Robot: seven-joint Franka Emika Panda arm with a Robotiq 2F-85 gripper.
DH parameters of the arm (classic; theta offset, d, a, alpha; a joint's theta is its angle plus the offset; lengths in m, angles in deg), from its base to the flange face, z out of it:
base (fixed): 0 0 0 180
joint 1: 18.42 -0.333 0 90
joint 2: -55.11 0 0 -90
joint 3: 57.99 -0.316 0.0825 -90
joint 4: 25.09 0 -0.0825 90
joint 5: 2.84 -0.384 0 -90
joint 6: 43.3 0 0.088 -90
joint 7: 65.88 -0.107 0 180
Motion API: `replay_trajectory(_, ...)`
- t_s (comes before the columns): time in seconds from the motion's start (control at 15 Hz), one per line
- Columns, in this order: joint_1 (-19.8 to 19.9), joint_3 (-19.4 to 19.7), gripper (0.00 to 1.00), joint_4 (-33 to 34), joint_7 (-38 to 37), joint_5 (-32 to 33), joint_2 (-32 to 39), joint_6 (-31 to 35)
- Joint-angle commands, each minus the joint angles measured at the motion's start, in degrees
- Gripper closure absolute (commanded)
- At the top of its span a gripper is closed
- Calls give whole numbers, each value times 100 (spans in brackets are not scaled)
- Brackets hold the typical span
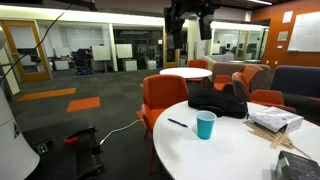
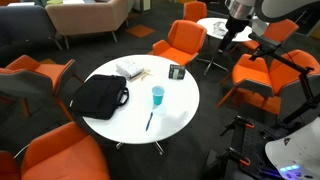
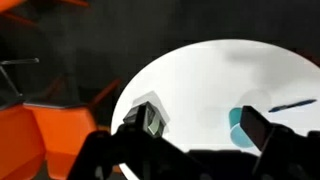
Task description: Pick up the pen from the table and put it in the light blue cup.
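The pen (image 1: 177, 122) is a thin dark stick lying on the large round white table (image 1: 235, 150), just beside the light blue cup (image 1: 205, 124), which stands upright. Both exterior views show them: the pen (image 2: 150, 121) lies nearer the edge of the table (image 2: 135, 112) than the cup (image 2: 158, 96). My gripper (image 1: 189, 20) hangs high in the air, well off the table and far from both; it also shows in an exterior view (image 2: 228, 38). In the wrist view the gripper (image 3: 205, 128) is open and empty, with the cup (image 3: 237, 124) partly behind one finger and the pen (image 3: 295, 103) beyond it.
A black bag (image 2: 100, 95) lies on the table, with a box of papers (image 2: 130, 69), pale wooden sticks (image 1: 287, 141) and a small dark box (image 2: 176, 72). Orange chairs (image 2: 178, 42) ring the table. A smaller round white table (image 1: 185, 73) stands beyond.
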Motion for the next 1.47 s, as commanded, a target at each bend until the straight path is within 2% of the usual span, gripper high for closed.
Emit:
replay_trajectory(0.0, -30, 25, 0, 15, -7, 8, -2, -17)
replay_trajectory(0.27, -30, 25, 0, 17, -7, 8, -4, -17)
replay_trajectory(0.47, 26, -300, 0, 186, -1518, -37, 334, -58)
replay_trajectory(0.67, -162, -774, 0, 414, -3039, -132, 905, -155)
replay_trajectory(0.87, -517, -1123, 0, 888, -4344, -464, 1786, -244)
replay_trajectory(1.0, -765, -1191, 0, 1325, -5063, -642, 2451, -303)
replay_trajectory(1.2, -1136, -1055, 0, 1953, -6038, -789, 3384, -293)
replay_trajectory(1.4, -1406, -900, 0, 2474, -6864, -1151, 4273, 291)
